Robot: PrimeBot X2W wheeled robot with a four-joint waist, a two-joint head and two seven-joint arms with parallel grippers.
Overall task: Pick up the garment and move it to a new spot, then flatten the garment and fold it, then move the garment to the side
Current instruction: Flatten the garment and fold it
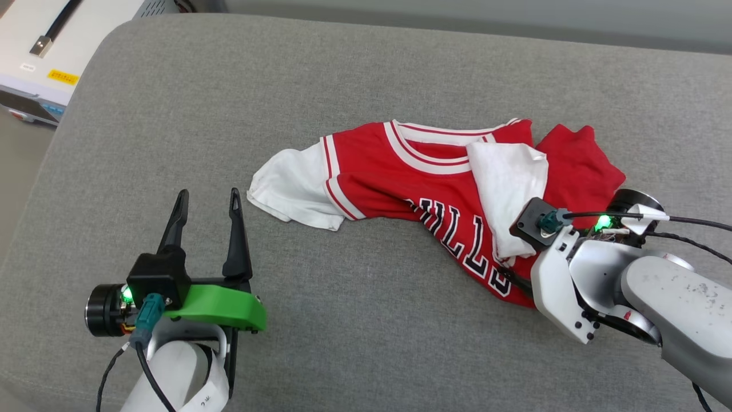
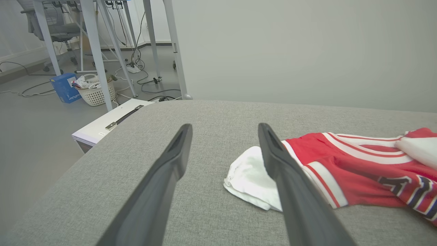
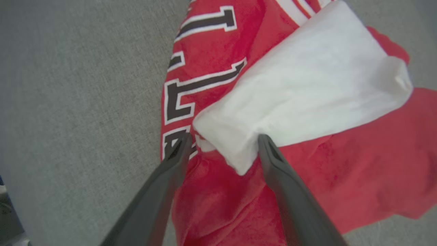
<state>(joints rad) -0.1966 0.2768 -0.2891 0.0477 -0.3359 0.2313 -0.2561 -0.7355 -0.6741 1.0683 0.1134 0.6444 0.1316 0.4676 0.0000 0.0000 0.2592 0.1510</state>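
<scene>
Light: bright, even, diffuse, no glare.
Shadows: faint beneath the garment [image 1: 400,177] and the left hand [image 1: 209,191].
Head view: sharp.
Left wrist view: wide-angle bending at the edges; fingers [image 2: 164,177] close to the lens soft.
Right wrist view: blurred, lower left corner dark.

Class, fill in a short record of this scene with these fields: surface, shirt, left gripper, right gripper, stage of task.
Surface: grey cushion
Shirt: red jersey, crumpled, one white sleeve flopped across its lettering
Left gripper: open, over bare cushion, beside the shirt's other sleeve, apart from it
Right gripper: open, fingers either side of the flopped sleeve's edge
Stage: shirt lies unflattened, not yet gripped
</scene>
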